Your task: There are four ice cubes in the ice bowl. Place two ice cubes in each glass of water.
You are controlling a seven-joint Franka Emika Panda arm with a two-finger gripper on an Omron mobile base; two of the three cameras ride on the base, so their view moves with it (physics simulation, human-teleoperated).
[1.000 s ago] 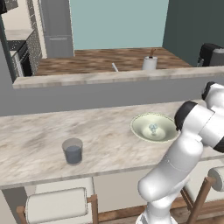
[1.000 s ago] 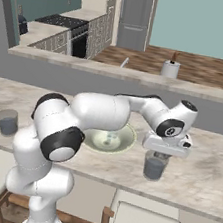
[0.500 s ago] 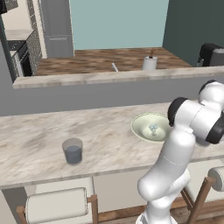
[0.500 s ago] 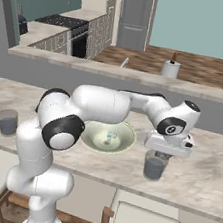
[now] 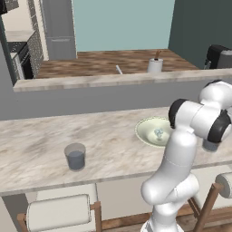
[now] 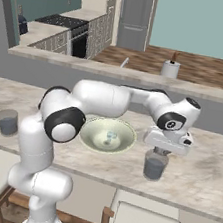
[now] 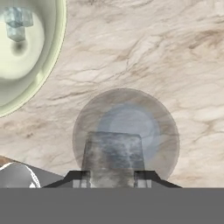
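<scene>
My gripper (image 7: 111,176) is shut on one ice cube (image 7: 113,153), a translucent grey block held straight above the right glass of water (image 7: 131,124). In the right base view the gripper (image 6: 160,151) hangs just over that glass (image 6: 154,167). The pale cream-green ice bowl (image 6: 88,130) sits to the glass's left, with more ice cubes (image 6: 111,135) clustered in its middle; the hand view shows the bowl (image 7: 54,65) and those cubes (image 7: 16,22) too. The other glass of water (image 5: 75,156) stands far off on the counter's left side (image 6: 7,121). The arm partly hides the right glass (image 5: 210,146) in the left base view.
A raised ledge behind the counter has a white container with a brown stick (image 6: 170,68) behind it. A dark appliance (image 5: 218,55) stands at the far right of that ledge. Stools (image 5: 59,210) are tucked under the counter's near edge. Bare marble lies between the left glass and the bowl.
The arm's upper links have turned a little, while the hand has stayed over the right glass. The ice cube remains between the fingers.
</scene>
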